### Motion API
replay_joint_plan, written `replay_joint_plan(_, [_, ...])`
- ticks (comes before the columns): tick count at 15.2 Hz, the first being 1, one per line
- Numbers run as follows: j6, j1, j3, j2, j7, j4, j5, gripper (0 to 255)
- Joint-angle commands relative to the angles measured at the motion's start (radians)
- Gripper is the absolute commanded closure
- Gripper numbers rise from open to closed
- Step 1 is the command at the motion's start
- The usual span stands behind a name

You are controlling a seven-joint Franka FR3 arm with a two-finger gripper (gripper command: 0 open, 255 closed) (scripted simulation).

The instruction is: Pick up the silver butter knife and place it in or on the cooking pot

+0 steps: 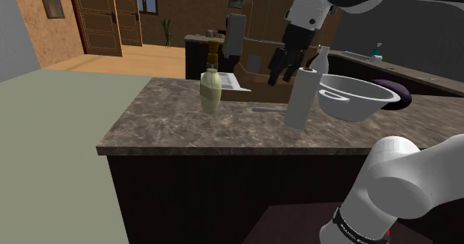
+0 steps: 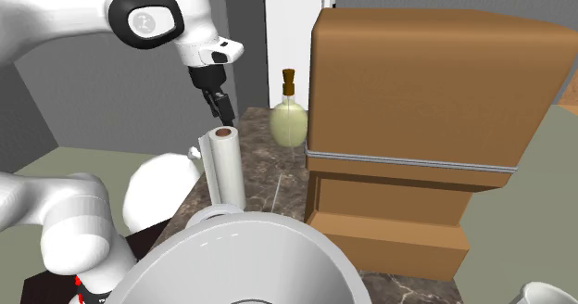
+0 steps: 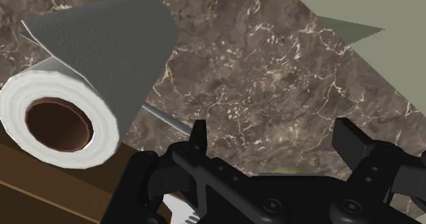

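We are at the reach for the knife, with nothing picked up yet. The gripper point(image 1: 282, 76) hangs above the stone counter point(image 1: 171, 123), its fingers spread wide and empty. The butter knife point(image 3: 167, 120) lies flat on the counter below the gripper. In the wrist view its thin silver blade runs from the foot of the paper towel roll point(image 3: 75, 100) toward one finger point(image 3: 198, 139), so it sits off to that finger's side, not in the gap between the two. The roll stands upright just beside the gripper, close to the knife. The cooking pot point(image 1: 361, 101), a pale round pot with a side handle, sits beyond the roll, on its far side from the gripper.

We judge that the next move calls for a small sideways shift to bring the blade between the fingers. After that comes a straight descent to the counter, keeping the near finger off the roll. A flat, thin blade on stone will need the fingertips low before closing.
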Motion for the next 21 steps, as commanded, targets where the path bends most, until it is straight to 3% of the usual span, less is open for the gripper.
replay_joint_plan(1, [0.0, 0.0, 0.0, 0.0, 0.0, 0.0, 0.0, 0])
replay_joint_plan(9, [0.099, 0.08, -0.281, 0.036, -0.559, -0.091, -0.122, 0])
replay_joint_plan(17, [0.208, 0.214, -0.572, 0.26, -1.122, -0.008, -0.18, 0])
replay_joint_plan(21, [0.265, 0.216, -0.581, 0.272, -1.124, -0.053, -0.181, 0])
